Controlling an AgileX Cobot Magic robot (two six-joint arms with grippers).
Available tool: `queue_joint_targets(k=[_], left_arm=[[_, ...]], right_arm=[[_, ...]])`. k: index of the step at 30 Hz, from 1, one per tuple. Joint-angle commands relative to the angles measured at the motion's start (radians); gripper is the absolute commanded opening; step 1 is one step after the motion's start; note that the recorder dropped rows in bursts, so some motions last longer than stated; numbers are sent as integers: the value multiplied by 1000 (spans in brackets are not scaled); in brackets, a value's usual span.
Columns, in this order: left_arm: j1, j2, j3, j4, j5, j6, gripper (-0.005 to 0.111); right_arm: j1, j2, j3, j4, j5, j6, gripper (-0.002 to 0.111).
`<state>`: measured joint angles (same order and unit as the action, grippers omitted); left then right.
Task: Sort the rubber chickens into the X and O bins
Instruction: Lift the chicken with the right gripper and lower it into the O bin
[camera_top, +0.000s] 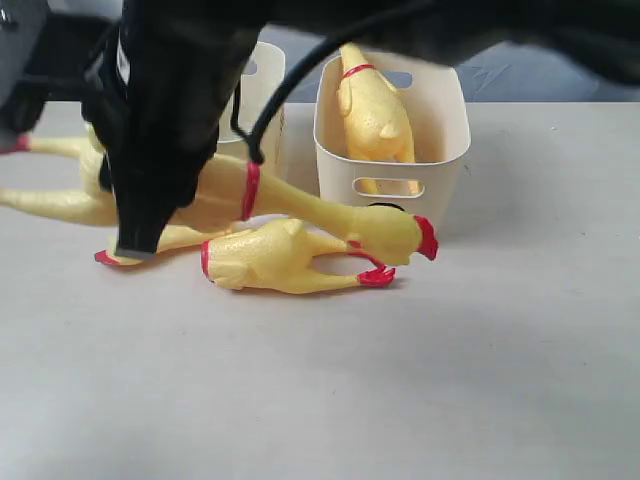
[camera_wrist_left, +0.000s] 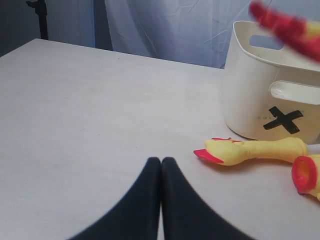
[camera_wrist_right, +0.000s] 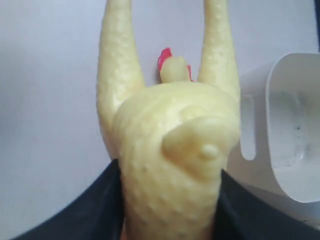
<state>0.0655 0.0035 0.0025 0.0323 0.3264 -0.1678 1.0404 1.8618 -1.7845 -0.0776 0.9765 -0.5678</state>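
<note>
R arm (camera_top: 160, 120) is a dark blur across the top of the exterior view and hides a lot. The right pincer (camera_wrist_right: 170, 167) is clamped on the big chicken (camera_top: 300, 205), with black fingers pressed to both sides of its fat, pimply yellow body. The chicken lies roughly level. Its red neck band is mid-frame, and its head and red comb sit in front of the right-hand bin (camera_top: 440, 140). Both legs trail off to the L, and one is cut by the frame edge. In the right wrist view there's a red bit between the legs, but I can't tell what it is.

The left pincer (camera_wrist_left: 161, 161) is shut with nothing in it, its smooth black fingers tip to tip low over the counter (camera_top: 450, 380), which is matte and pale.

The small chicken (camera_top: 280, 258) lies on the counter just below the big one, with its red feet to the R. Its body ends in a red-rimmed opening, and a separate thin neck runs L to a red-tipped head, partly behind the arm. The left wrist view shows that head near the X bin (camera_wrist_left: 270, 100), a glossy cream tub w/ rounded corners and a slot handle. In the exterior view the X bin is mostly hidden behind the arm.

The third chicken (camera_top: 375, 110) stands in the right-hand bin w/ its neck up. Its head is lost behind the arm, and some yellow shows through the slot handle. A black mark low on that bin is nearly all covered by the big chicken's head, so I can't read it.
</note>
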Motion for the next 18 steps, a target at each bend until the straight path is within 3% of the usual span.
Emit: queue_joint_targets(k=[1, 7, 11, 18], left_arm=[[-8, -3, -3, 7, -11, -5, 0], [-8, -3, -3, 7, -11, -5, 0], [-8, -3, -3, 7, -11, -5, 0], [-8, -3, -3, 7, -11, -5, 0]], right_arm=[[-5, -133, -6, -17, -23, 52, -1], [-31, -211, 3, -271, -237, 332, -1], [-136, -210, 66, -357, -480, 568, -1], [-325, -167, 238, -366, -858, 640, -1]])
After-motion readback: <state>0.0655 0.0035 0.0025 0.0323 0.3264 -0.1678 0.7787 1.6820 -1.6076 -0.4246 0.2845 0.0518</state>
